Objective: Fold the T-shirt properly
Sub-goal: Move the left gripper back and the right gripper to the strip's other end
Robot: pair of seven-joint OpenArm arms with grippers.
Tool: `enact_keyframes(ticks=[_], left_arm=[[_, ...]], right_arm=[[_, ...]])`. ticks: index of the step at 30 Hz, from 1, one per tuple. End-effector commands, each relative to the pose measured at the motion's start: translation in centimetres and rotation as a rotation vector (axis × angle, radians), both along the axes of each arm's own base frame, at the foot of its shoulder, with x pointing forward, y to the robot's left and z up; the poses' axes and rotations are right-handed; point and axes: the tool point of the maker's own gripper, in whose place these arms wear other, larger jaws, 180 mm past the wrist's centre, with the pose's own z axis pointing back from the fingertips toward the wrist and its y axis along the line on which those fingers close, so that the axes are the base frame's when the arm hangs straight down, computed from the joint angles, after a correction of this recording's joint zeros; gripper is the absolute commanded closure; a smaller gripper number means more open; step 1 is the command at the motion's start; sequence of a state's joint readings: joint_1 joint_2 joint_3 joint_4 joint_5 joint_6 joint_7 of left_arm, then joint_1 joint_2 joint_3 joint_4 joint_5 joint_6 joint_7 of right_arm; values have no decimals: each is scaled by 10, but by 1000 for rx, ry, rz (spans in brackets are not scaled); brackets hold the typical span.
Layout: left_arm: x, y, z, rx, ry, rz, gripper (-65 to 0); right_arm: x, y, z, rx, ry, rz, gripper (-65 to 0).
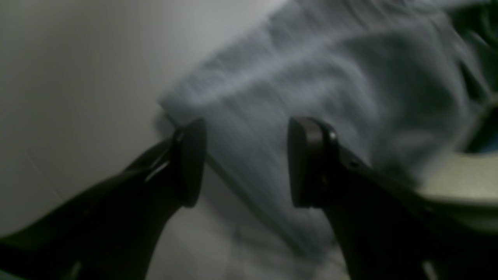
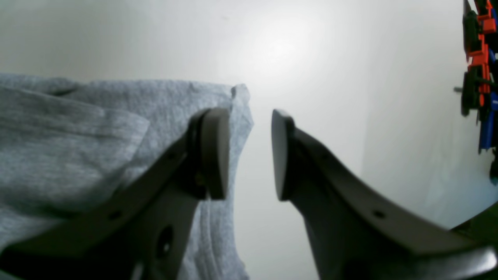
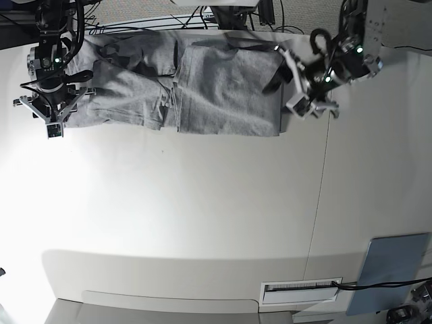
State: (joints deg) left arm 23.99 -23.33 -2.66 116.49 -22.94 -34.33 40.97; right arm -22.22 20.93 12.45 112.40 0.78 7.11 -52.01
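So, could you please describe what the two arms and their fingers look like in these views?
Both arms are dark, with black cables looped along them and small green lights near the wrists. The left gripper has black fingers ending in flat, rounded paddle pads. The right gripper has greyer-looking fingers of the same paddle shape, with small holes along their shanks. In the base view both carry pale brackets.

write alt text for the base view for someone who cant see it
A grey T-shirt lies partly folded along the far edge of a white table. The left gripper hangs open at its right end and the right gripper open at its left end.
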Motion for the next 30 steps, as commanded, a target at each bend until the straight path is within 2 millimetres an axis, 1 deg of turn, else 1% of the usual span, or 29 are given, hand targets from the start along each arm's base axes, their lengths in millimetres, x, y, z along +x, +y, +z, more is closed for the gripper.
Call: enact_keyframes(ticks=[1,4,7,10,14,16,19,23,25,27,30], left_arm=[[-2,3,6,-6,-10,-13,-319],[-21,10,-3,27,32,-66,-319],[-32,21,-11,69,68,-59,-319],[-28,30,-14,79,82,14,-319],[-17,28,-5,30,35,56,-319],[-14,25,-3,15,24,63,-319],[-10,15,0,-16,10,60,-319],[-6,-10,3,-66,1,33,-319],[-5,-20,2,-67,-5,14,-319],[-4,-26,0,-61,-9,6,-319],[-3,-27,0,-64,-7,14,-319]], right_arm=[[7,-4,13,-25,-45,8,-190],[8,-4,13,-24,-46,8,-190],[7,-4,13,-25,-45,8,-190],[8,-4,13,-24,-46,8,-190],[8,-4,13,-25,-45,8,-190],[7,-5,13,-26,-42,8,-190],[5,-8,13,-36,-31,7,-190],[1,-14,13,-47,-9,-13,-190],[-7,-21,11,-50,28,-26,-190],[-19,-26,7,-14,66,-35,-190],[-41,-29,1,132,125,-59,-190]])
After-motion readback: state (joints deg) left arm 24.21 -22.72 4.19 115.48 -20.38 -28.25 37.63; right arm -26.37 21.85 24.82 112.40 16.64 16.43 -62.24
